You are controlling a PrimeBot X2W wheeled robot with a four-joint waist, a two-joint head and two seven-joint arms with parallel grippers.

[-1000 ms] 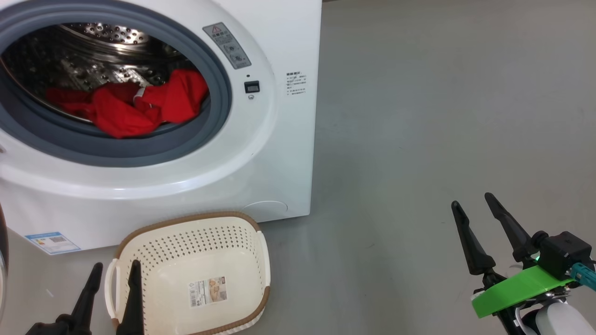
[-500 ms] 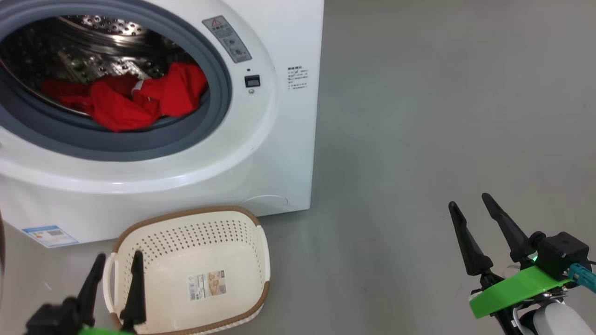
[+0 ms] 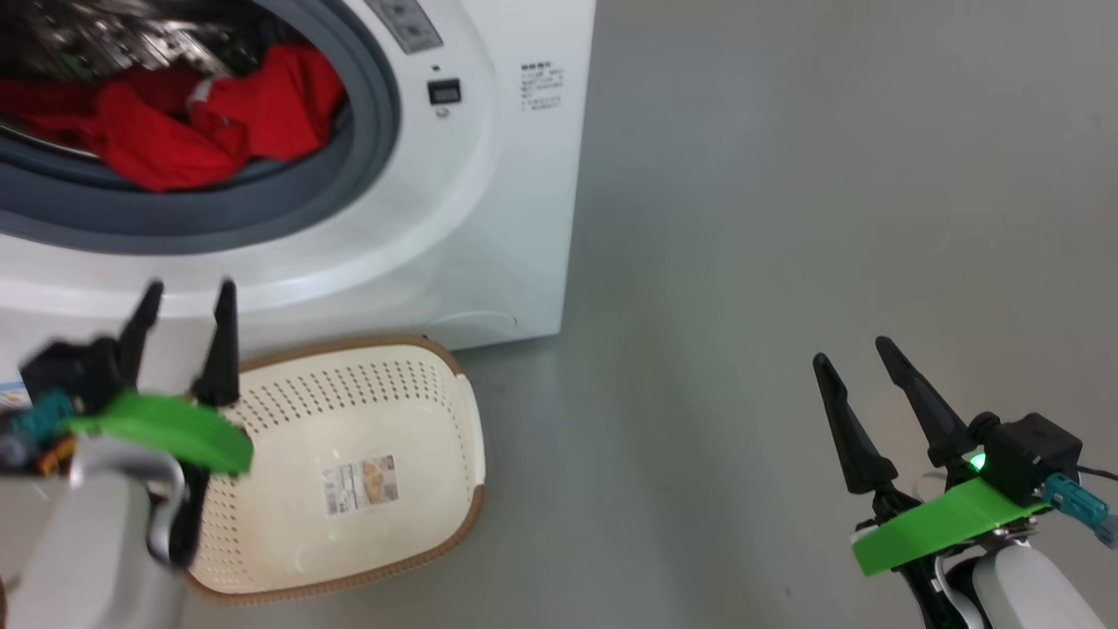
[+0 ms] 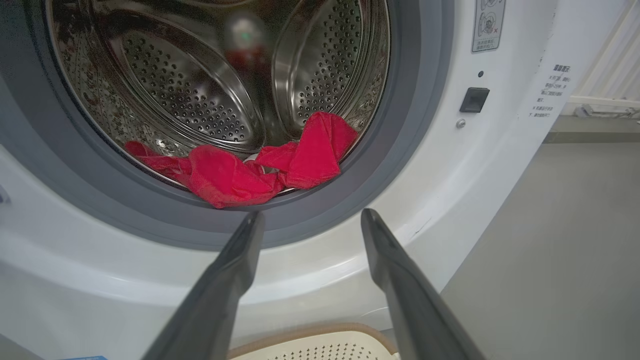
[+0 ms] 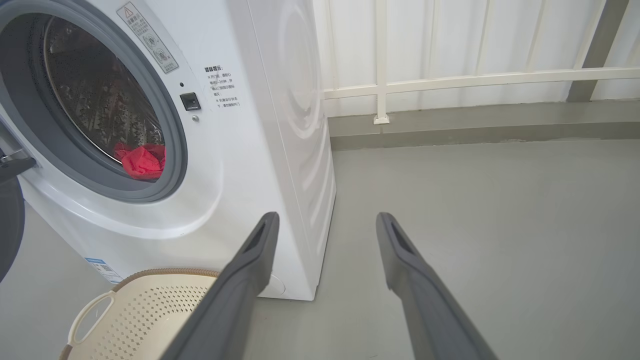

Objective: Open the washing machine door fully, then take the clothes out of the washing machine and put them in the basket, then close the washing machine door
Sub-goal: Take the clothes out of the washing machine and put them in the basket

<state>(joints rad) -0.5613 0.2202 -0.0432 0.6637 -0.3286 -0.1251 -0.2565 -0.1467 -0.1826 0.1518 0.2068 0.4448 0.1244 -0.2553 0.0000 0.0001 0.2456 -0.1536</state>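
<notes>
Jaws: two pairs, both spread; one basket; one red clothes heap.

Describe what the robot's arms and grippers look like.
The left gripper and right gripper each have two long, tapering black fingers above a bright green plate, beside a black box with a teal plug. A small green light glows on the right one. The forearms are pale grey-white.

The head camera looked down at the big white front-loading washing machine and the cream perforated plastic basket. The left wrist camera faced them closely, the right wrist camera obliquely from farther off.
</notes>
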